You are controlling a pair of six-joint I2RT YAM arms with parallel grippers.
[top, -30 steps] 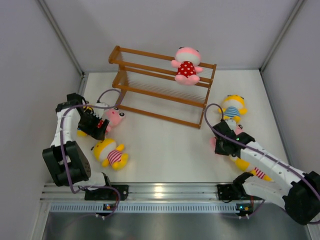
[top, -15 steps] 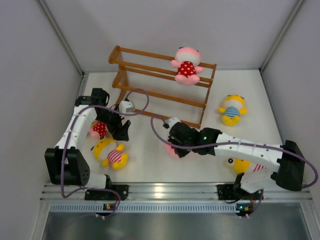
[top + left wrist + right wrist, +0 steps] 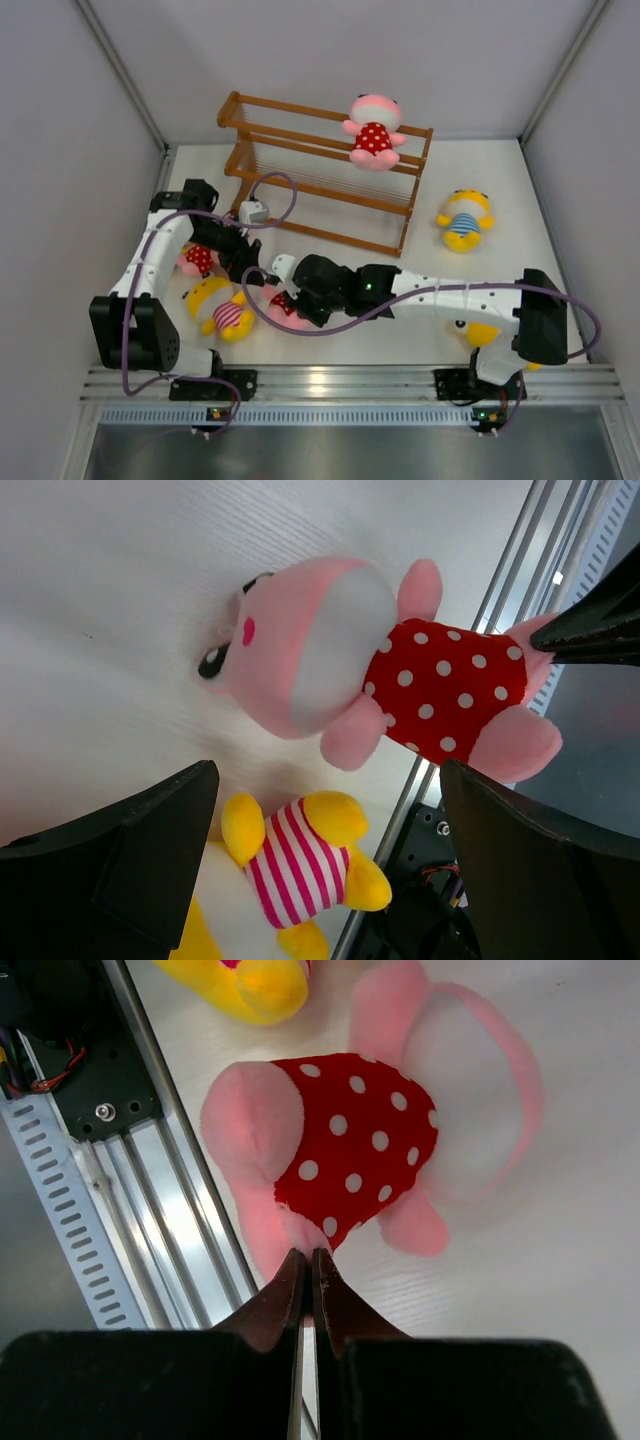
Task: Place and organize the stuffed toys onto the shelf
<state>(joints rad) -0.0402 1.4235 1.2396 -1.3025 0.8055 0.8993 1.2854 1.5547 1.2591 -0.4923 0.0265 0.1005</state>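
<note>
The right pincer (image 3: 305, 1258) is clamped on a foot of a pink bulgy-eyed plush doll in a red white-dotted outfit (image 3: 352, 1148); its two dark fingers are almost together, with only a pinch of pink plush between them. In the top view this doll is left of centre over the white table (image 3: 530, 230), under the right arm's outstretched wrist (whether it rests on the table or hangs just above it I cannot tell). The left pincer (image 3: 328, 767) stands wide apart and grips nothing; it is aimed at the same doll. Just beside that doll lies a yellow plush doll in a red-white striped outfit (image 3: 222, 308).

A second pink dotted doll (image 3: 195, 258) lies partly hidden beside the left arm, near the left wall. A third pink dotted doll (image 3: 373, 130) sits on the top tier of the orange-brown wooden shelf of thin rails (image 3: 320, 185), toward its right end; the shelf stands at the far side of the table. A yellow doll in a blue-white striped outfit (image 3: 462, 220) lies on the table to the right of the shelf, apart from it; another yellow doll (image 3: 485, 332) is mostly hidden under the right arm.
</note>
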